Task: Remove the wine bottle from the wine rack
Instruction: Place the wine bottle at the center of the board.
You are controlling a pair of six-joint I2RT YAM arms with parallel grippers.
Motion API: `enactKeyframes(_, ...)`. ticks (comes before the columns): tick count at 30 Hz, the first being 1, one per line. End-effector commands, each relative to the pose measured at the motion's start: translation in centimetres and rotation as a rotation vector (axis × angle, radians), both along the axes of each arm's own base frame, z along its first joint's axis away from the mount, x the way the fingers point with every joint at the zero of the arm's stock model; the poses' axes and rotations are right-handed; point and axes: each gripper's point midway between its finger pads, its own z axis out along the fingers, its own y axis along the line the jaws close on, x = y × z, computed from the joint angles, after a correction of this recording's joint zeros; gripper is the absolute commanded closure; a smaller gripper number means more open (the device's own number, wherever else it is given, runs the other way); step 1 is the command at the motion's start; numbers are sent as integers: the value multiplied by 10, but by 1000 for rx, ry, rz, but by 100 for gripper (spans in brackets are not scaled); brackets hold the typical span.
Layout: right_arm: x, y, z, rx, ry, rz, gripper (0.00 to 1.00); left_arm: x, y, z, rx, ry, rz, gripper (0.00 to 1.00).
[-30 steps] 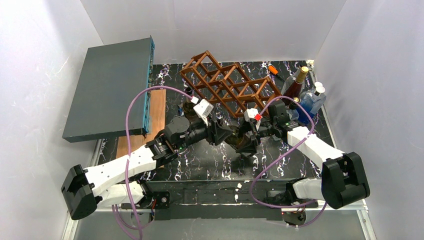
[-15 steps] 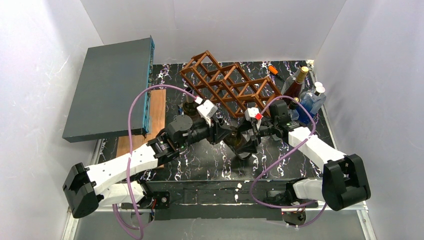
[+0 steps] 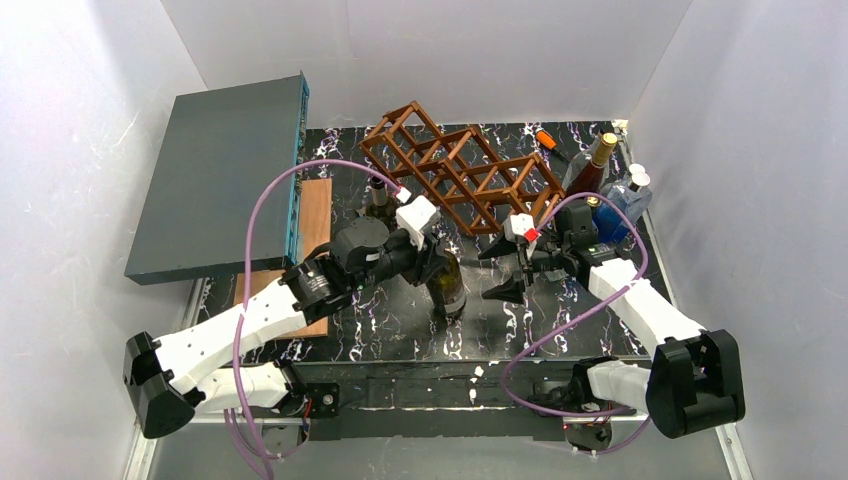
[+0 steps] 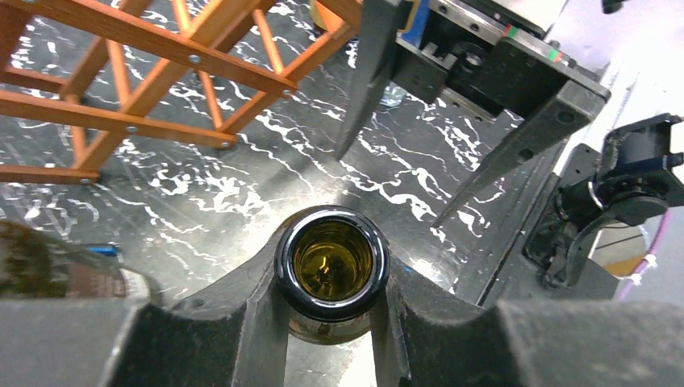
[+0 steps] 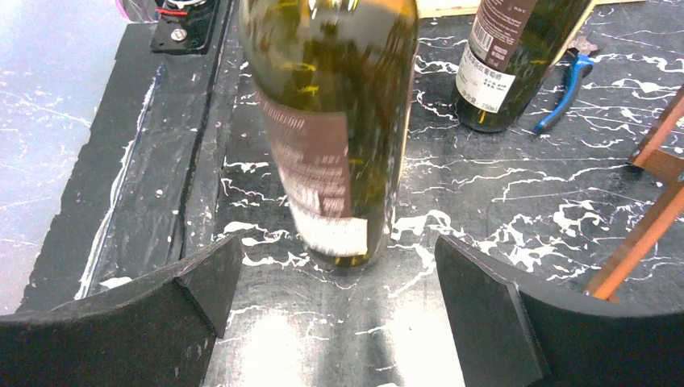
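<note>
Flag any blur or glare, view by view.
Right wrist: the wine bottle has a smeared, blurred label, the second bottle behind is sharper, and glare whitens the table beneath. Left wrist: the bottle mouth is crisp. Top external: evenly lit, sharp.

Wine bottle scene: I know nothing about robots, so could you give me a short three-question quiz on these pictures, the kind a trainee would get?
1. True or false: the wine bottle is lying in a cell of the wine rack.
2. Which part of the bottle does the left hand grip? A) the base B) the neck, just under the mouth C) the label
3. Fill the gap: the right hand, beside the bottle, stands ___ and holds nothing.

Key: 1. False; it is out of the rack, nearly upright over the table. 2. B. 3. open.
</note>
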Motion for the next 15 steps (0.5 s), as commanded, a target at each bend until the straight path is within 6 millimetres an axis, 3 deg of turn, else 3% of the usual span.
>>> enactKeyframes(1, -3, -5, 17, 22, -78, 24, 2, 18, 11, 56, -12, -129, 81, 100)
enactKeyframes(15, -4, -12, 18, 26, -84, 8, 2, 87, 16, 62, 9, -127, 271, 100)
